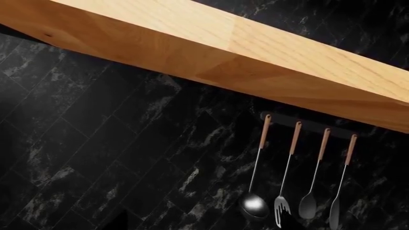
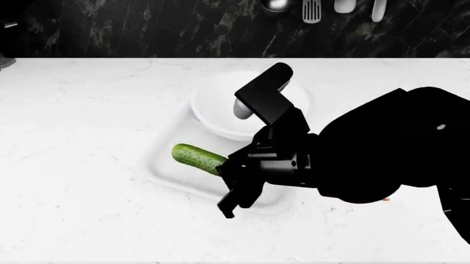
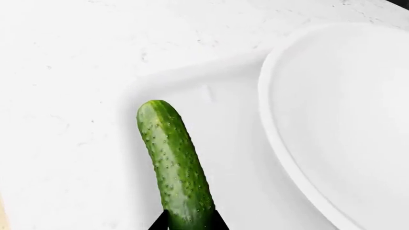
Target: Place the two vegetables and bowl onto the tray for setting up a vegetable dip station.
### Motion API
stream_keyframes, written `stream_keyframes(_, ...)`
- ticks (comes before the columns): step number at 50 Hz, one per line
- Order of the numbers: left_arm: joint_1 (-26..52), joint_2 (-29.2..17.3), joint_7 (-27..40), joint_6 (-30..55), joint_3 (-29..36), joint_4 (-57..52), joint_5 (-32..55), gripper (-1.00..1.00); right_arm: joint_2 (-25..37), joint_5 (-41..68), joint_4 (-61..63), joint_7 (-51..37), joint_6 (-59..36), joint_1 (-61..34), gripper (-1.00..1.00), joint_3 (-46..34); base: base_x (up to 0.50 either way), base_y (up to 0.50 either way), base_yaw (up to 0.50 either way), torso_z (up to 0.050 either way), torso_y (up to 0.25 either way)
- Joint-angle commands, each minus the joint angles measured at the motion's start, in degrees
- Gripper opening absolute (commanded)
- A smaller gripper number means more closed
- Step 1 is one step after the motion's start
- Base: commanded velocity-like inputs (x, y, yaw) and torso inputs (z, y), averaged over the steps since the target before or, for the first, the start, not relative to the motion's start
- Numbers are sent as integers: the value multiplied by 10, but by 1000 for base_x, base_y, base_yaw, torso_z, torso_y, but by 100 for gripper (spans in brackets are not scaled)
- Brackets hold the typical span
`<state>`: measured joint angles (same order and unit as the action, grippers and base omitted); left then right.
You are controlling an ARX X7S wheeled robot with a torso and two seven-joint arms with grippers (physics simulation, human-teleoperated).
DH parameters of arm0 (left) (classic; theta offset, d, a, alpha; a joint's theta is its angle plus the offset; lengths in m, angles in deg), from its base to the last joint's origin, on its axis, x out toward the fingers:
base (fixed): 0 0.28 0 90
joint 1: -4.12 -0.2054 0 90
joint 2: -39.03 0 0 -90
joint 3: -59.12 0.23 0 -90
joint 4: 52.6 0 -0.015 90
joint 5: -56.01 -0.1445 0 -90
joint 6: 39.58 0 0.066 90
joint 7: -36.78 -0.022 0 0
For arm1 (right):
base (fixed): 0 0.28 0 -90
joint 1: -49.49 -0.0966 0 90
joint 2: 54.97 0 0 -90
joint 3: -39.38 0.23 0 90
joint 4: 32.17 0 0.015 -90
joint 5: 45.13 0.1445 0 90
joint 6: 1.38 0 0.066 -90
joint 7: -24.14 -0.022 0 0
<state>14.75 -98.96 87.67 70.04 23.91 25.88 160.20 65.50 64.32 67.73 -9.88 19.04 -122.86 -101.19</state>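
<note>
Nearest us, right claw [image 2: 233,190] pinches cucumber [image 2: 198,158] over tray [image 2: 163,165]; bowl [image 2: 220,113] placed. Carrot possibly hidden lower right; left claw unseen.

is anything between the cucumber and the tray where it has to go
Nothing visible. The right claw holds the cucumber over the bare part of the tray, beside the bowl already on it.
</note>
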Motion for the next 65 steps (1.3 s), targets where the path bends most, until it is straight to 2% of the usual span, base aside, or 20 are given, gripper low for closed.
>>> stream_keyframes(1, 0, 1, 0, 2, -2, 0, 0, 100, 0, -16, -5, 9, 1, 0, -100, 2, 0, 0, 0, 0, 0)
stream_keyframes(65, 2, 0, 2, 9, -14, -2, 2, 100, -9, -62, -16, 43, 22, 19, -100, -19, 0, 0, 0, 0, 0)
